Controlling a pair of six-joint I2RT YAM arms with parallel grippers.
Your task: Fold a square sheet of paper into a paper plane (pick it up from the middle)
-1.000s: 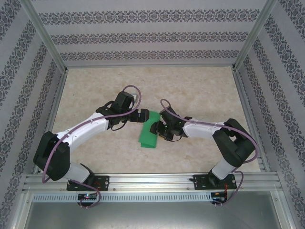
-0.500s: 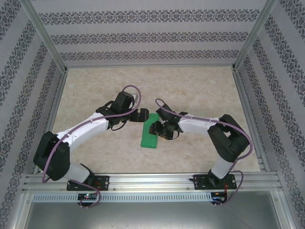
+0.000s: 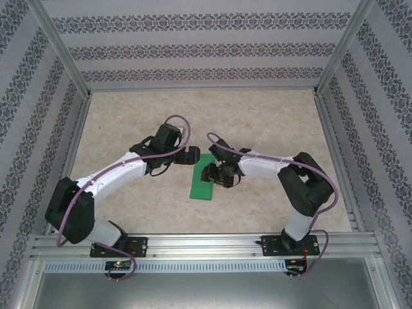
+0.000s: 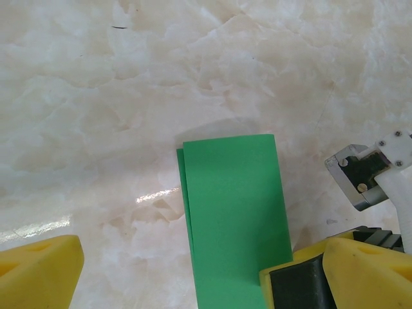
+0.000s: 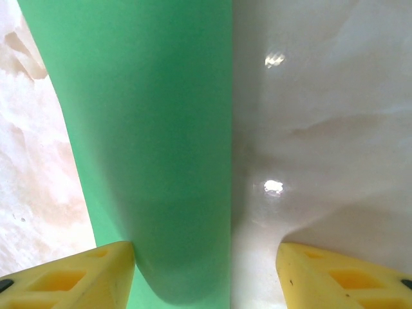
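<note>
Left wrist: green sheet of paper [image 4: 232, 206] folded rectangular, marbled table [image 4: 116, 96]; left gripper [image 4: 177, 270], right gripper [image 5: 206, 273] splayed.

We believe this is a robot test cell in a laboratory. An aluminium frame [image 3: 59, 48] encloses the space, and panels with a printed pattern [image 3: 206, 51] form its walls. The left arm [image 3: 116, 170] and the right arm [image 3: 309, 190] are bolted to a slotted rail [image 3: 206, 244] beside a marble-look table top [image 3: 270, 116].
</note>
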